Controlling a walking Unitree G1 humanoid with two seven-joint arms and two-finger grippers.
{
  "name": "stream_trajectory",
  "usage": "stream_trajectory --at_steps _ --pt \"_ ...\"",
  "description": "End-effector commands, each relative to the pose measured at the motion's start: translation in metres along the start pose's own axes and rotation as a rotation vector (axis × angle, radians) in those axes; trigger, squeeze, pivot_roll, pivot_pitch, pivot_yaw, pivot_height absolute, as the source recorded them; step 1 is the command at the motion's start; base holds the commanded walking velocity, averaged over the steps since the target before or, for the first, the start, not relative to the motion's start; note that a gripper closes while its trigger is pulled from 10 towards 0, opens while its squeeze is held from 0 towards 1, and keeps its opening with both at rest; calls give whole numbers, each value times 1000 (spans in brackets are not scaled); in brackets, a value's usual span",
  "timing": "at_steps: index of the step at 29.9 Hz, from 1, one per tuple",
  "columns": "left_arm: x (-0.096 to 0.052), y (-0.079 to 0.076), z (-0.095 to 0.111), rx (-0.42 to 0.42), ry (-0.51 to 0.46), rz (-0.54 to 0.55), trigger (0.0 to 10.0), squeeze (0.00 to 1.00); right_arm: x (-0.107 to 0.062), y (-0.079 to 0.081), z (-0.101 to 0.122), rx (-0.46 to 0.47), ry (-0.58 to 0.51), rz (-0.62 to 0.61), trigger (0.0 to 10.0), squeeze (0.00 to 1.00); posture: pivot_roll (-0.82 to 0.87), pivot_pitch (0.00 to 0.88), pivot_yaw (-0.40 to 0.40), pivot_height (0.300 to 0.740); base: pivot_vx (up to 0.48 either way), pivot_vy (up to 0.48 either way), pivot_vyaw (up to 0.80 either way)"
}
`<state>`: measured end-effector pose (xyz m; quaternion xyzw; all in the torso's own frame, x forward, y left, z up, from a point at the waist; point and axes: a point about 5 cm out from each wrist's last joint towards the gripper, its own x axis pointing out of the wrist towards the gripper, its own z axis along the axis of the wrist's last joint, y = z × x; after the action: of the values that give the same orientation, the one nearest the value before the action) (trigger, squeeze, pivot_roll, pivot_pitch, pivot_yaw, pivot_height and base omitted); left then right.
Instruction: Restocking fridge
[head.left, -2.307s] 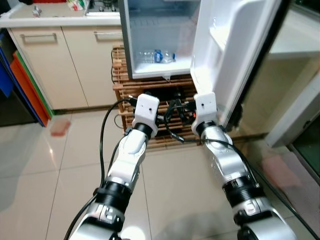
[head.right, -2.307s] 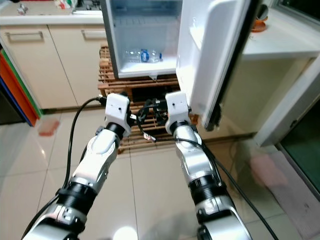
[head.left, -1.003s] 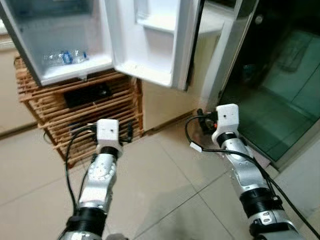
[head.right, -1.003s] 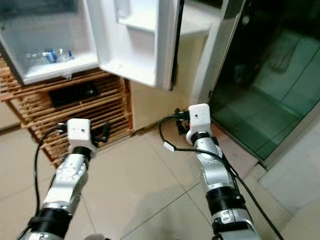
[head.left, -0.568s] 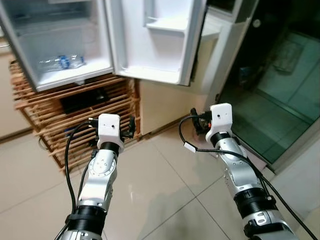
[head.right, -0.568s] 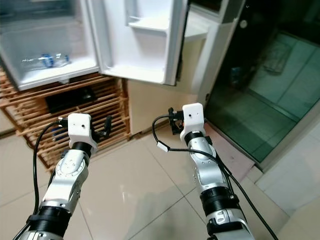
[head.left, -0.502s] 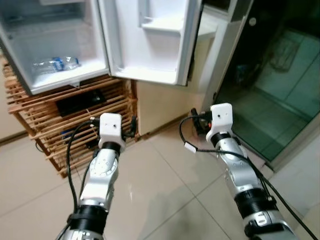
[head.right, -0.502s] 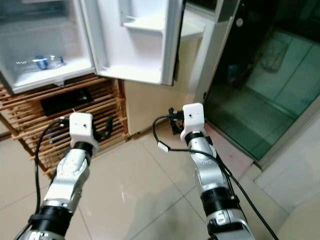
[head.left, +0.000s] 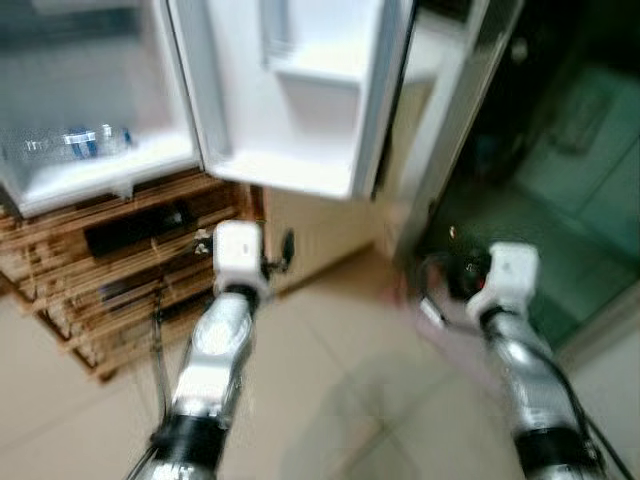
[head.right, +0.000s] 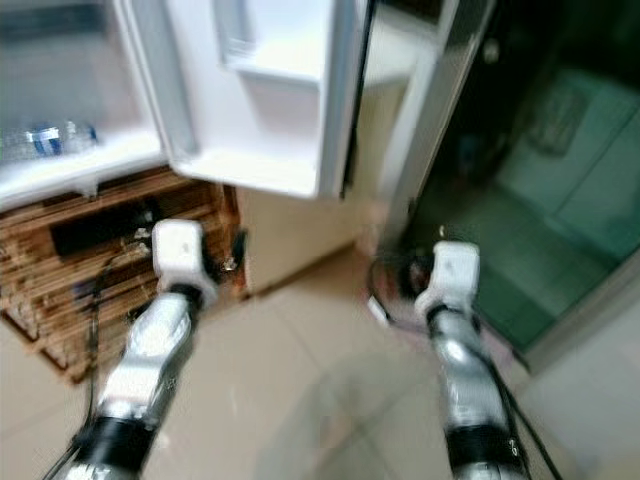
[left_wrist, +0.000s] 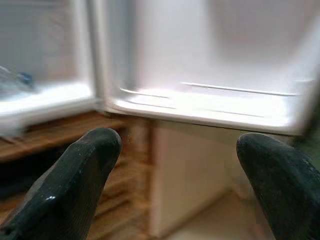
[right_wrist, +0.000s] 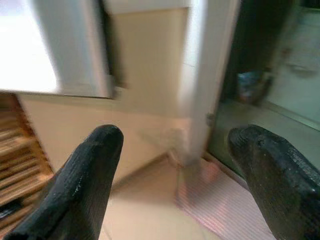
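Fridge (head.left: 90, 150) open, upper left, on wooden rack (head.left: 120, 270); water bottles (head.left: 75, 143) lie inside on shelf, well apart from both grippers. Door (head.left: 300, 90) swung out. L gripper (left_wrist: 175, 185) fingers wide apart, empty, pointing at door's lower edge. R gripper (right_wrist: 175, 185) wide, empty, over floor (head.left: 330, 400) nr doorway. Views blurred.

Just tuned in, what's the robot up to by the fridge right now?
The robot stands facing the open fridge, whose door is swung wide. Neither gripper holds anything: the left gripper and the right gripper are both open and raised over the tiled floor. A water bottle lies on the fridge's bottom shelf, above a wooden rack. The head views are blurred, so finer detail cannot be made out.
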<state>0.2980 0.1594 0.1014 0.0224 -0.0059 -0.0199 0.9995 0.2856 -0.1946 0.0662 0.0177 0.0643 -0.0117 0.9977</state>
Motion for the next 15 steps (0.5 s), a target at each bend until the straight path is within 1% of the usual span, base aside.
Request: stream_trajectory --at_steps 1,2,3,5,6,7,9,12,15 --pt "-1 -20 1 -32 -8 -80 10000 0 -3 3 2 -22 -10 30 10000 0 48 0 -49 740 0 0 0" --pt "-2 -22 1 -62 -9 -91 10000 0 -3 3 1 -26 -5 31 10000 0 47 0 -52 740 0 0 0" --pt "-3 -25 1 -64 -7 -100 10000 0 -3 5 -1 -25 1 33 10000 0 47 0 -51 740 0 0 0" --pt "-2 -29 0 -51 6 -93 10000 0 -2 10 0 -28 1 46 10000 0 48 0 -51 740 437 0 0" --pt "-2 -29 0 -51 6 -93 10000 0 -2 10 0 -28 1 46 10000 0 48 0 -51 740 442 0 0" --pt "-1 -29 0 -74 18 -66 10000 0 -1 15 2 -31 -4 64 10000 0 52 0 -49 740 458 0 0" --pt "-1 -28 -1 -104 35 -36 10000 0 0 17 4 -27 -5 70 10000 0 55 0 -51 740 461 0 0" --pt "0 -26 -2 -90 45 -16 10000 0 3 18 6 -25 -6 71 10000 0 57 0 -50 740 464 0 0" --pt "-1 -22 -4 -94 54 -1 10000 0 4 20 9 -22 -17 75 10000 0 56 0 -50 740 465 0 0"
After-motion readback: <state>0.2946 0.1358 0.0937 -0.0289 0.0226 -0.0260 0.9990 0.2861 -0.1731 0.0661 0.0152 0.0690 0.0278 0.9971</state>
